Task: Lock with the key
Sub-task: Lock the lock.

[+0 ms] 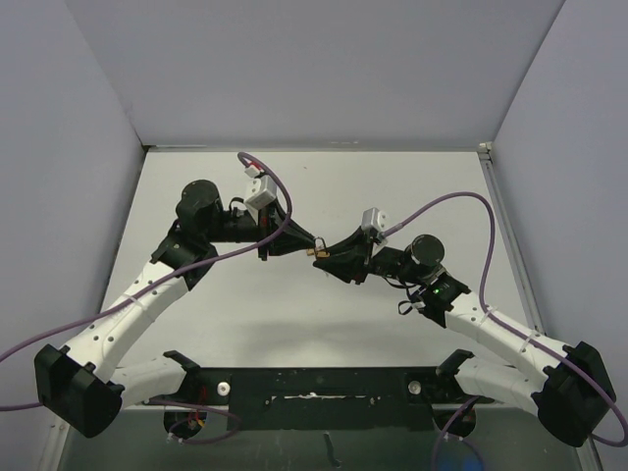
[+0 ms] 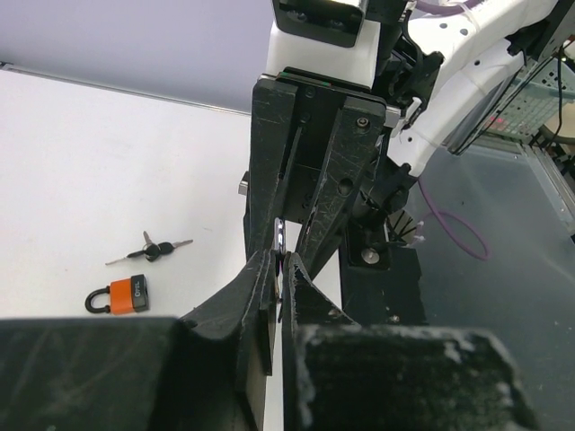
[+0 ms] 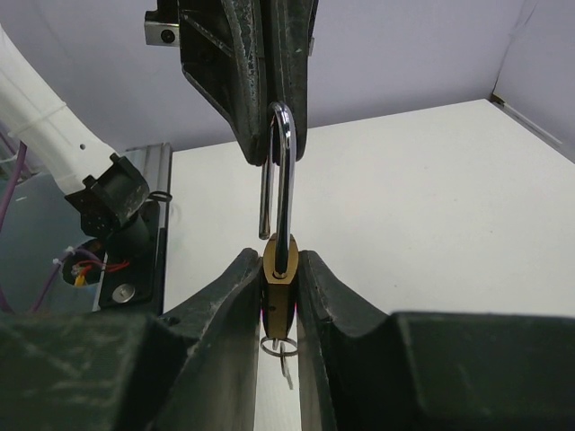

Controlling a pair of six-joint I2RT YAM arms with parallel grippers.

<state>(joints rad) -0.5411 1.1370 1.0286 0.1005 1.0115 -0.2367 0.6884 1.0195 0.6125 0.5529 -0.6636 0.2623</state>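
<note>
A brass padlock [image 3: 280, 289] is pinched by its body between my right gripper's [image 3: 280, 262] fingers. Its silver shackle [image 3: 282, 171] stands open, with the free leg lifted out of the body. A key ring [image 3: 278, 347] hangs under the body. My left gripper [image 2: 280, 262] is shut on the top of the shackle, a sliver of which shows in the left wrist view [image 2: 280, 239]. In the top view the two grippers meet mid-table, left [image 1: 294, 244] and right [image 1: 332, 257], with the padlock [image 1: 316, 251] between them above the table.
An orange padlock [image 2: 119, 295] and a small bunch of keys [image 2: 149, 250] lie on the white table [image 1: 412, 186]; they are hidden in the top view. Grey walls enclose the table. A black base frame [image 1: 314, 385] runs along the near edge.
</note>
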